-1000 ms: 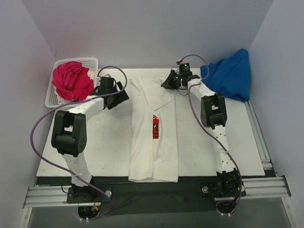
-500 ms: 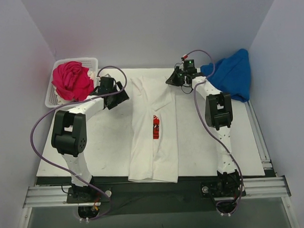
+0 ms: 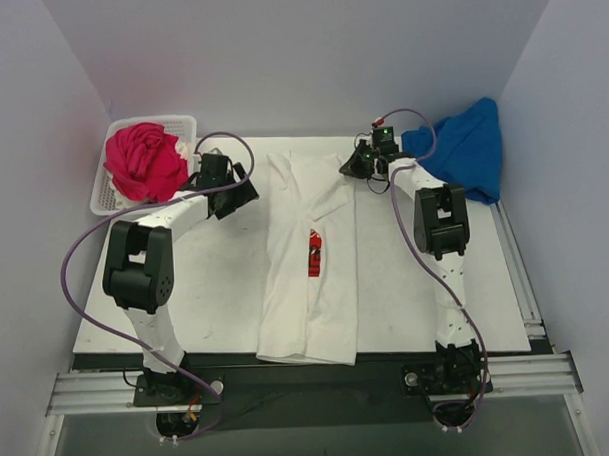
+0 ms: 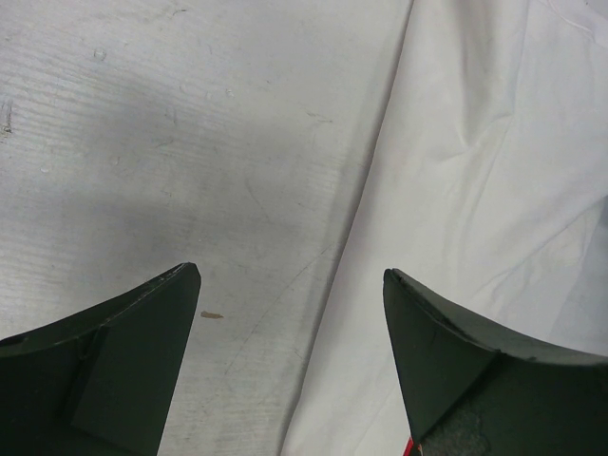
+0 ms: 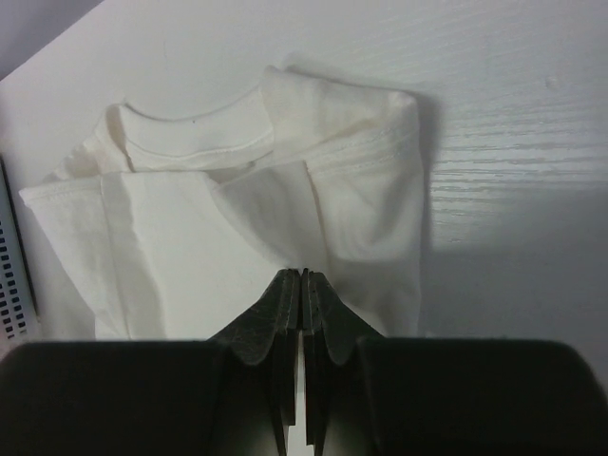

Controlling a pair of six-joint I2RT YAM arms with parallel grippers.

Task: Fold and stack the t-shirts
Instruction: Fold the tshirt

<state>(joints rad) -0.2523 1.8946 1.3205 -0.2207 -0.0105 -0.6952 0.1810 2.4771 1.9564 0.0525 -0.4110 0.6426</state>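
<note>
Three shirts countable from the top view: one large white t-shirt (image 3: 308,258) with a red chest print, laid lengthwise down the centre of the table (image 3: 187,292), narrowed to a long strip with both sides turned inward, collar toward the upper edge of the frame, hem at the lower edge of the board; one blue t-shirt (image 3: 462,152) heaped at upper right, mostly on the board's corner, probably parked there out of the working area; one magenta-pink t-shirt (image 3: 142,162) bunched in the single white lattice basket (image 3: 101,200) at upper left, likely the supply bin. Possibly a pale scrap of further cloth beside the pink, too small to tell. Two arms, two claws. Left gripper (image 4: 290,275) spread wide and holding nothing, poised low over the strip's left edge, bare table under one finger and white cloth under the other, seemingly placed to take or pin that edge. Right gripper (image 5: 301,277) clenched nearly shut with most likely cloth between the fingers, low just right of the collar end in the upper middle of the top view, looking down on the folded sleeve and neckline. Lengthwise fold apparently done; crosswise fold and stacking not yet done.
</note>
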